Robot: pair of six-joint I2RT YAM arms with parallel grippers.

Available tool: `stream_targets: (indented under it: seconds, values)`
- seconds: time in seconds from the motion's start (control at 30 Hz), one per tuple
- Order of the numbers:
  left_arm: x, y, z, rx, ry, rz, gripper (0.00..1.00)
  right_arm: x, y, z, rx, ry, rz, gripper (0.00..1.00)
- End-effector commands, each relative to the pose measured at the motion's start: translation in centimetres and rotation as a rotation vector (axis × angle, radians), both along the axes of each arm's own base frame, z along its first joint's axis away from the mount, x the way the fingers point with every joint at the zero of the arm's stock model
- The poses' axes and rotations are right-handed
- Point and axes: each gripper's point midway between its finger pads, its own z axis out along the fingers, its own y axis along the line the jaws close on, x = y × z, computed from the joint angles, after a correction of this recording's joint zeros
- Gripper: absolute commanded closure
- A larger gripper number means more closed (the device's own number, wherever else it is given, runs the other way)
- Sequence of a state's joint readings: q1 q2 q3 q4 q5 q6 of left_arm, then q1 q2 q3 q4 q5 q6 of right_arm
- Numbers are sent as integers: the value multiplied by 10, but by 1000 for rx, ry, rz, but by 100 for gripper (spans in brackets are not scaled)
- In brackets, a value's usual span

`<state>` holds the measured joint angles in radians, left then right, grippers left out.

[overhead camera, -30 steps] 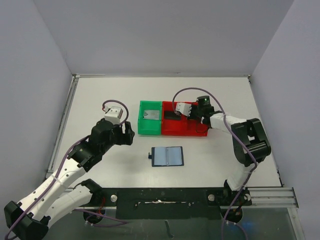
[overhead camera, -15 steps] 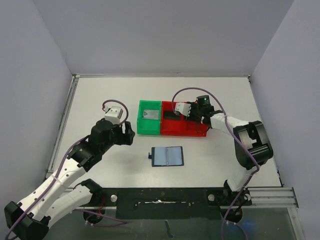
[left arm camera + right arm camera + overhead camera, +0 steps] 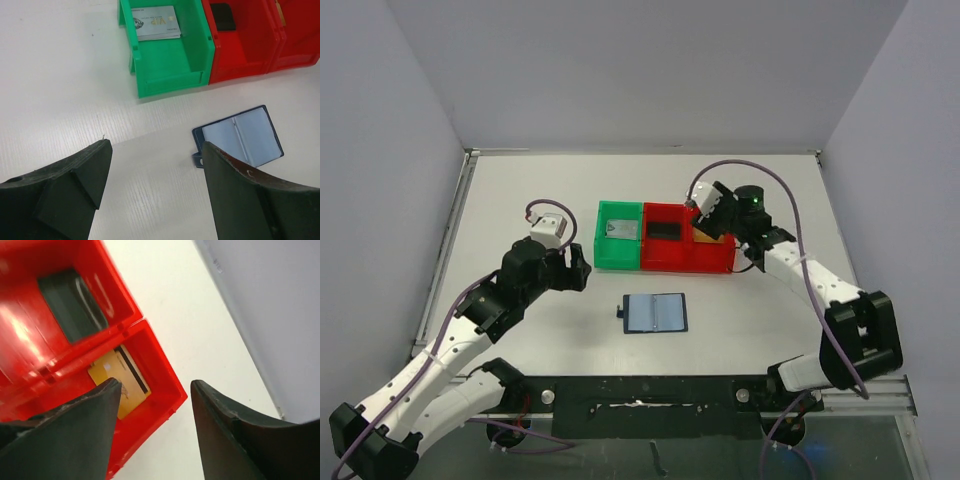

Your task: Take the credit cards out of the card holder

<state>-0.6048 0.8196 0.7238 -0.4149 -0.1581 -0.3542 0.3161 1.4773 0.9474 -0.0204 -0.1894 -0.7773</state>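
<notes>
Top external view: the left gripper (image 3: 578, 270) hovers with fingers apart and empty, at ten o'clock of the card holder (image 3: 655, 313). The holder lies open on the table (image 3: 520, 200), and its pockets look bare. At twelve o'clock of it, a silver card (image 3: 620, 229) rests in the green tray (image 3: 620, 262), and a black card (image 3: 665, 230) and a gold card (image 3: 119, 385) in the red trays (image 3: 685, 262). The right gripper (image 3: 155, 383) hangs over the gold card, fingers apart, holding nothing. The last card seems delivered; next, the right arm should draw back from the trays.
</notes>
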Motion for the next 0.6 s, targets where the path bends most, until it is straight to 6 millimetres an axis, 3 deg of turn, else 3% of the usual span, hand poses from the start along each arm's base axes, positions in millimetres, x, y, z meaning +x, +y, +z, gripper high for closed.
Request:
stream_targets:
  seconds: [0.0, 0.07, 0.13, 0.3, 0.37, 0.57]
  values:
    - [3, -13, 14, -64, -38, -57, 29, -25, 26, 94, 597, -49, -157, 38]
    - [0, -20, 14, -91, -30, -87, 29, -45, 29, 97, 831, 70, -250, 33]
    - [-2, -27, 14, -124, -23, -117, 29, -66, 30, 81, 980, 214, -340, 31]
    - [-6, -45, 17, -202, 3, -188, 29, -97, 29, 51, 1140, 451, -506, 19]
    - [-7, -52, 19, -237, 11, -208, 29, -104, 24, 41, 1202, 493, -585, 2]
    - [-15, -72, 15, -404, 54, -242, 33, -136, 38, 24, 1344, 602, -484, 2]
